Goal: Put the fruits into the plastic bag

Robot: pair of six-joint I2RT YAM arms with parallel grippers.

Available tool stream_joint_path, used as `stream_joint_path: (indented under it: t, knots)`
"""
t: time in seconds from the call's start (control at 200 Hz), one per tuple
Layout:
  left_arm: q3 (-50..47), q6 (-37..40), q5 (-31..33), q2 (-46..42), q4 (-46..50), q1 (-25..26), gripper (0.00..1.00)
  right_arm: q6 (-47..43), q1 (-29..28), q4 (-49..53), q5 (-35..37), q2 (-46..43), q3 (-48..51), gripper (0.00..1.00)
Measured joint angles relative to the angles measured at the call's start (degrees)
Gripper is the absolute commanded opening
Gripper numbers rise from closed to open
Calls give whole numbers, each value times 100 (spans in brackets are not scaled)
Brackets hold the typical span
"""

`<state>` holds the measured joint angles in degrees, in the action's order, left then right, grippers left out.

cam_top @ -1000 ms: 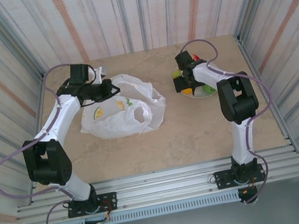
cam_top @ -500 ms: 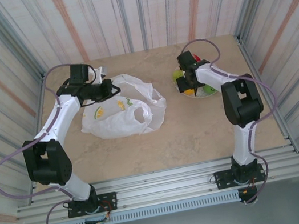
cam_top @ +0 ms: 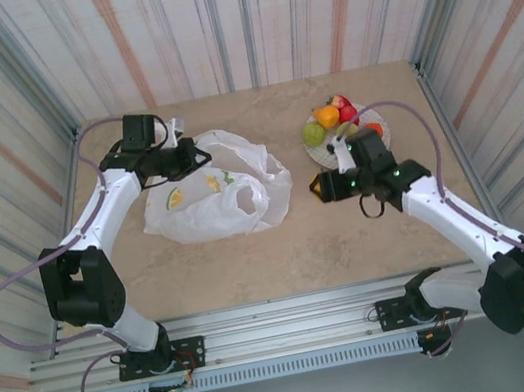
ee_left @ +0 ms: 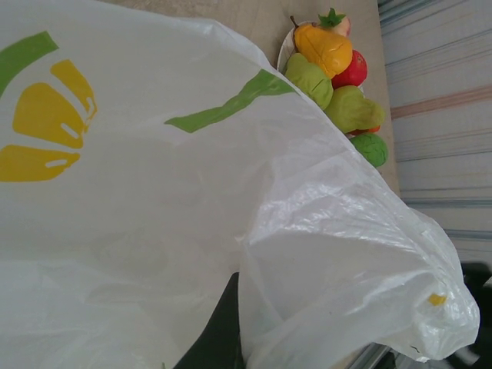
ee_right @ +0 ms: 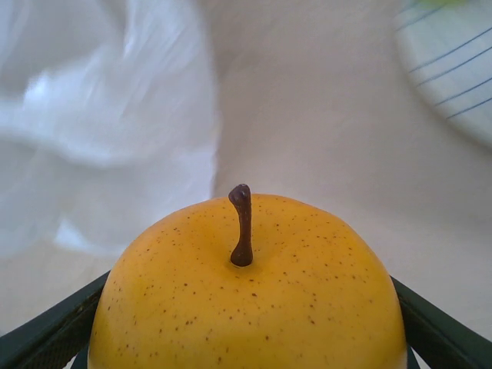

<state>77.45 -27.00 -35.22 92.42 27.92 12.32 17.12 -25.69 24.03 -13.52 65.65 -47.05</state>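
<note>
My right gripper (cam_top: 331, 186) is shut on an orange fruit (cam_top: 321, 186), held above the table between the plate and the plastic bag (cam_top: 212, 200). In the right wrist view this speckled orange fruit (ee_right: 246, 292) with a brown stem sits between my dark fingers (ee_right: 46, 330), with the bag (ee_right: 100, 115) blurred ahead on the left. My left gripper (cam_top: 186, 157) is shut on the bag's upper edge. The bag (ee_left: 154, 192) lies close in front of the left wrist camera. Beyond it, the other fruits (ee_left: 338, 77) are heaped on the plate: orange, green and red.
The round white grid-patterned plate (cam_top: 369, 124) stands at the back right, with a green fruit (cam_top: 313, 132) and an orange one (cam_top: 327, 116) at its left side. Corrugated walls close in the table on three sides. Bare tabletop (cam_top: 330, 235) lies in front of the bag and plate.
My right arm has pulled back from the plate and swung toward the near left with the orange fruit in its jaws. The left arm and the bag have stayed put.
</note>
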Motion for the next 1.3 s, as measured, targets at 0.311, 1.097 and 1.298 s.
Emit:
stream_joint_path:
  t: [0.311,1.097,1.298]
  knots:
    - [-76,-358,-138,0,-234,17,0,765,-1147,-2177,-63,741,903,63]
    - [-70,-284,-463,2,-232,750,0,2922,-1576,-4146,2057,1851,278,63]
    - [57,-553,-688,111,-352,911,0,3480,-1478,-3543,2094,1989,-15,65]
